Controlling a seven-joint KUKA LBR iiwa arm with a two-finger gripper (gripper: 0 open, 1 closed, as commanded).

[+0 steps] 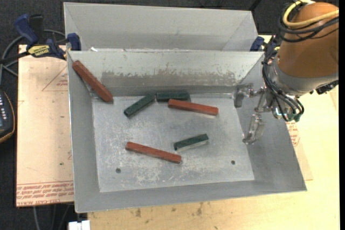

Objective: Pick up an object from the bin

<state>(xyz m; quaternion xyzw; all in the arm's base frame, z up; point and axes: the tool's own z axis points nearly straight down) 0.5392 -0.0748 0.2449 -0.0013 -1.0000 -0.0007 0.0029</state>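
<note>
Gripper (251, 131) by bin (188, 196) right wall, state unclear; red bars (153, 152), green bars (191, 141) inside.

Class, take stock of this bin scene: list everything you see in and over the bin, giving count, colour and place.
Bin: one, grey metal, middle of the view.
Long bars: three, red-brown; one leaning in the back left corner, one flat near the back wall right of centre, one flat at the front centre.
Short bars: three, dark green; two near the back wall, nearly end to end, one at the centre.
Gripper: one, metal, by the bin's right side, apart from all the bars.
Arm cover: one, orange, at the right.
</note>
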